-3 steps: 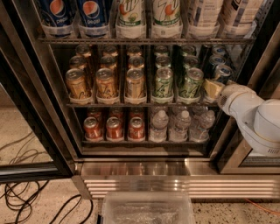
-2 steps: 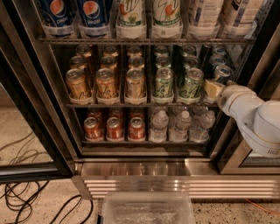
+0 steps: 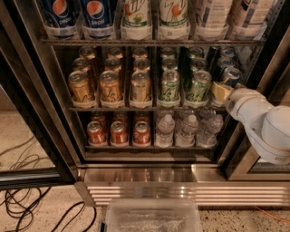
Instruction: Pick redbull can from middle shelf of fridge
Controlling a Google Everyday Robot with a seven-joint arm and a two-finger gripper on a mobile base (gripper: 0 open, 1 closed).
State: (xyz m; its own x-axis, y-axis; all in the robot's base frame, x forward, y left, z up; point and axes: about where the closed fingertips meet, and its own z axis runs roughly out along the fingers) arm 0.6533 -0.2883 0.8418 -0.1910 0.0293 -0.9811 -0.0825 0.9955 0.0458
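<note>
The fridge [image 3: 149,174] stands open in front of me, with a black frame and a shiny steel base. Its middle shelf [image 3: 136,108] holds rows of gold cans [image 3: 111,86], green-and-silver cans [image 3: 170,86] and, in the far right lane, slim blue-silver redbull cans [image 3: 230,75]. My gripper [image 3: 220,92], on a white arm [image 3: 263,122], reaches in from the right and sits at the front of the redbull lane, right against the front can. The lower part of that can is hidden behind the gripper.
Pepsi, 7up and other cans fill the rack above. Red cans [image 3: 118,132] and water bottles [image 3: 186,130] fill the rack below. The open door [image 3: 31,122] is at the left. Black cables [image 3: 27,204] lie on the floor. A clear bin [image 3: 152,216] sits at the bottom.
</note>
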